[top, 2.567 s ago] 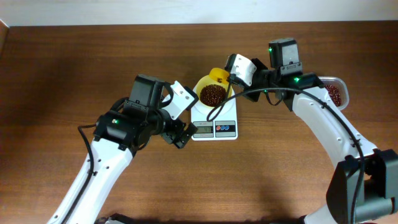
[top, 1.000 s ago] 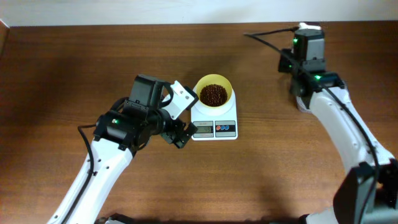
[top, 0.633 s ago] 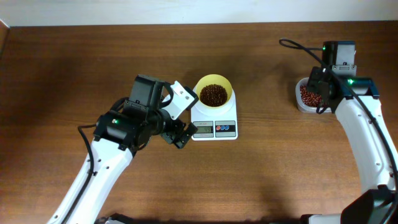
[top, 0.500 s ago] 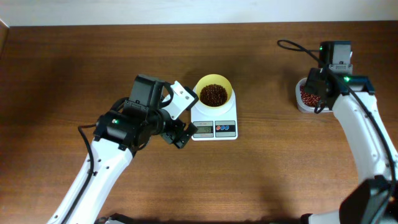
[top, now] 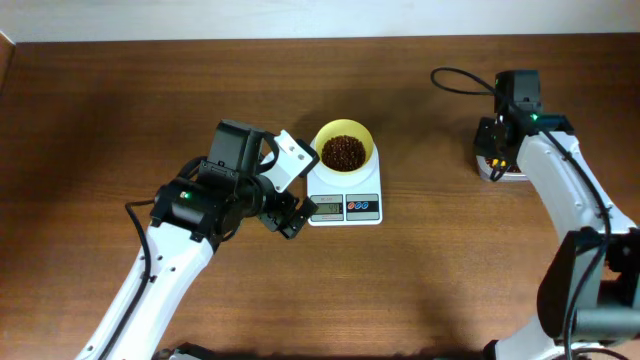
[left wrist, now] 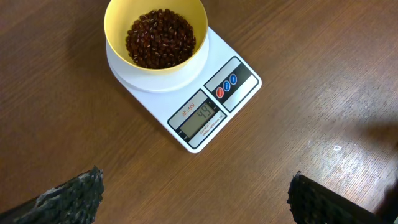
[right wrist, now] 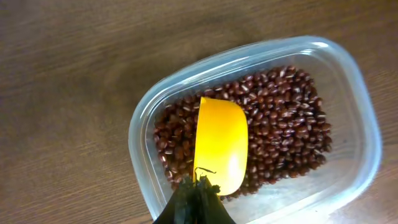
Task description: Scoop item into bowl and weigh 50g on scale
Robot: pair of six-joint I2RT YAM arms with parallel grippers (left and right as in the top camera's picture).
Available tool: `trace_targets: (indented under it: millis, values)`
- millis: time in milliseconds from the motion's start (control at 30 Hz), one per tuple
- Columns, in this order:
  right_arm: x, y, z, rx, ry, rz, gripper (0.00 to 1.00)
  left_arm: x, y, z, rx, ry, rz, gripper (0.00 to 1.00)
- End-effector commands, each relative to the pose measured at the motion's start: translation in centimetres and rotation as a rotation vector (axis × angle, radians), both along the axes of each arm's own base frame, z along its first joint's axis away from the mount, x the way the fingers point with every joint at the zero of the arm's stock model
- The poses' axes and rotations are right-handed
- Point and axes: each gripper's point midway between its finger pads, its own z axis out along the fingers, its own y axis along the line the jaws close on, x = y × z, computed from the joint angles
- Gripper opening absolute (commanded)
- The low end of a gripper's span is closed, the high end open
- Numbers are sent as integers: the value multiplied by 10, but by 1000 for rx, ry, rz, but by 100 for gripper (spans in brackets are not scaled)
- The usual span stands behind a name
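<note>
The pale-yellow bowl (top: 344, 146) holds a heap of dark reddish-brown beans (top: 343, 151) and stands on the white scale (top: 345, 196). In the left wrist view the bowl (left wrist: 155, 34) sits on the scale (left wrist: 186, 93), whose display (left wrist: 200, 116) shows 49. My left gripper (left wrist: 196, 198) is open and empty, just left of the scale (top: 285, 215). My right gripper (right wrist: 198, 186) is shut on the yellow scoop (right wrist: 221, 143), which hangs upside down over the beans (right wrist: 280, 124) in the clear tub (right wrist: 348, 68).
The clear tub (top: 492, 170) sits at the far right of the brown wooden table (top: 120, 110), mostly hidden under my right arm (top: 550, 185). A black cable (top: 460, 80) loops left of the right wrist.
My right arm has swung from the bowl on the scale to the tub at the right, carrying the scoop. The left arm, bowl and scale have not moved.
</note>
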Motion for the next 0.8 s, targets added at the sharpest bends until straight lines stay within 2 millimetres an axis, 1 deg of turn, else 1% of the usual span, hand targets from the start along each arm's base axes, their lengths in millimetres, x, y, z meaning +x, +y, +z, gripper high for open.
trace_targets:
  millis: [0,100,200,267,300,400,500,633,667,767]
  values:
    - [1,6,-8,61,8,5,4,-1,1,4,4,-22,-9,99]
    - [1,4,-4,61,-3,-1,4,-1,1,4,4,-22,-9,99]
    - [-3,-7,14,57,-37,-22,4,-1,1,4,4,-22,-9,99]
    - [-11,-16,25,48,-39,-38,4,-1,1,4,4,-22,-9,99]
    - [-18,-23,33,39,-40,-57,4,-1,1,4,4,-22,-9,99]
    - [-22,-30,44,38,-62,-74,4,-1,1,4,4,-22,-9,99]
    - [-21,-29,53,43,-92,-71,4,-1,1,4,4,-22,-9,99]
    - [-19,-21,52,94,-96,-47,4,-1,1,4,4,-22,-9,99]
    - [-19,-18,51,126,-97,-19,4,-1,1,4,4,-22,-9,99]
    - [-16,0,52,260,-108,159,4,-1,1,4,4,-22,-9,99]
